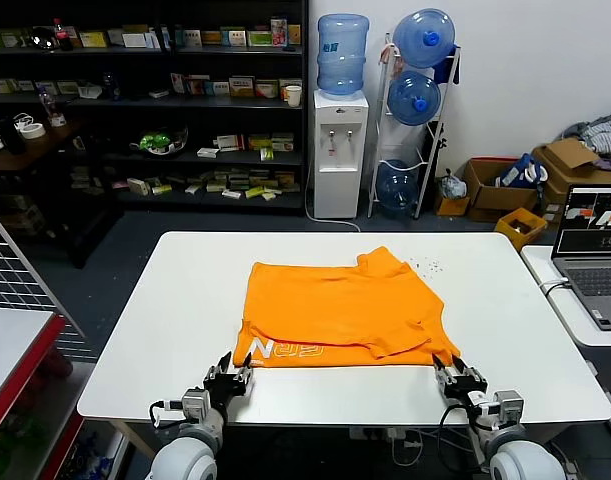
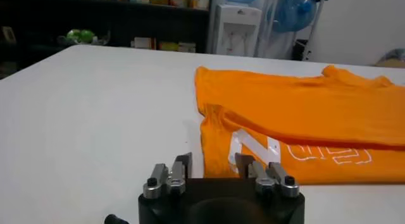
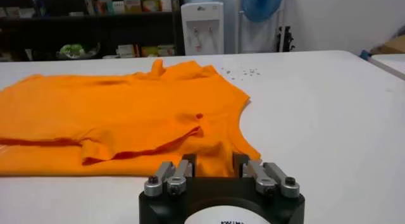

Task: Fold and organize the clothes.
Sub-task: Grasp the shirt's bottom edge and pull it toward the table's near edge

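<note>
The orange T-shirt [image 1: 340, 305] lies on the white table [image 1: 165, 330], its upper part folded down over the lower part. White lettering [image 1: 285, 350] shows along the near left hem. My left gripper [image 1: 230, 372] is open at the shirt's near left corner, with its fingers astride it. In the left wrist view the shirt's corner lies between the open left gripper's fingers. My right gripper [image 1: 455, 375] is open at the near right corner. In the right wrist view the shirt's corner [image 3: 114, 111] lies just ahead of the open right gripper [image 3: 214, 162].
A laptop [image 1: 593, 250] sits on a side table at the right. Small specks [image 1: 425, 265] lie on the table beyond the shirt. A water dispenser [image 1: 340, 150], a bottle rack [image 1: 417, 110], shelves [image 1: 185, 100] and cardboard boxes [image 1: 495, 185] stand behind. A wire rack [image 1: 15, 280] is at the left.
</note>
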